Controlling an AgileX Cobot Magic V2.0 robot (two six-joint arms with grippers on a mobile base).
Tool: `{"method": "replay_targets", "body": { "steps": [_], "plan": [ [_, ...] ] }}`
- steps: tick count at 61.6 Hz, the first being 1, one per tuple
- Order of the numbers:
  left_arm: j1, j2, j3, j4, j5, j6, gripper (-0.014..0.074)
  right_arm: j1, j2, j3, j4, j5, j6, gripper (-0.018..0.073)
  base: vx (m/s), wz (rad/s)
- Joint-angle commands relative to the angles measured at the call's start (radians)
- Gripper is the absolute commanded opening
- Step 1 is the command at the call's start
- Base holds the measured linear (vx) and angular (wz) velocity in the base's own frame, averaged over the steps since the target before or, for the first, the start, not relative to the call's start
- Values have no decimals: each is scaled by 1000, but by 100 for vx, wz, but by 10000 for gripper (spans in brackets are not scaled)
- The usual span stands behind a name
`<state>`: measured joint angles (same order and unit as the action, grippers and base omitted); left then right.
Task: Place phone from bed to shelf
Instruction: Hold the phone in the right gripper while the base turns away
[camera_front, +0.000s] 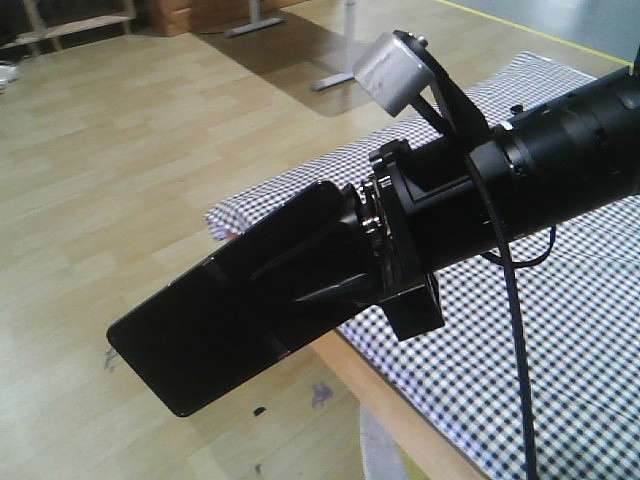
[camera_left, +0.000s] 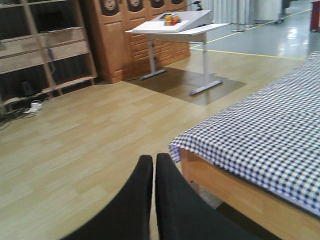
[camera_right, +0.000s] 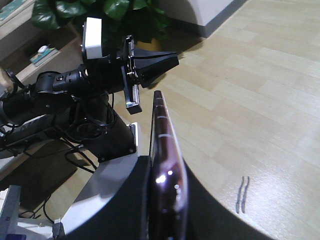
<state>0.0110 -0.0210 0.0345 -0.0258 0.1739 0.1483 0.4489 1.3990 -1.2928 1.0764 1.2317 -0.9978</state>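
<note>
Phone (camera_front: 205, 335) — gripped by R hand (camera_right: 166, 212), past bed (camera_front: 560, 330) edge — L hand (camera_left: 154, 172) clenched.

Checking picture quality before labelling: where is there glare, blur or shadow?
Front view: fairly sharp, but the phone reads as flat black with little detail. Left wrist view: the left gripper is soft-edged up close, and the far floor shines. Right wrist view: bright specks glint on the phone's rim, the right gripper is blurred, and the two thin dark lines on the floor are marks, not shadow.
</note>
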Motion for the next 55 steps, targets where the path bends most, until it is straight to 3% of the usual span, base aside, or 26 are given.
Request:
{"method": "replay_targets", "body": {
  "steps": [1, 55],
  "plan": [
    [1, -4, -23, -9, -76, -6, 1, -1, -34, -27, 82, 54, -1, -2, -11, 44],
    [1, -4, -23, -9, -76, -6, 1, -1, -34, -27, 83, 54, -1, -2, -10, 53]
  ]
}}
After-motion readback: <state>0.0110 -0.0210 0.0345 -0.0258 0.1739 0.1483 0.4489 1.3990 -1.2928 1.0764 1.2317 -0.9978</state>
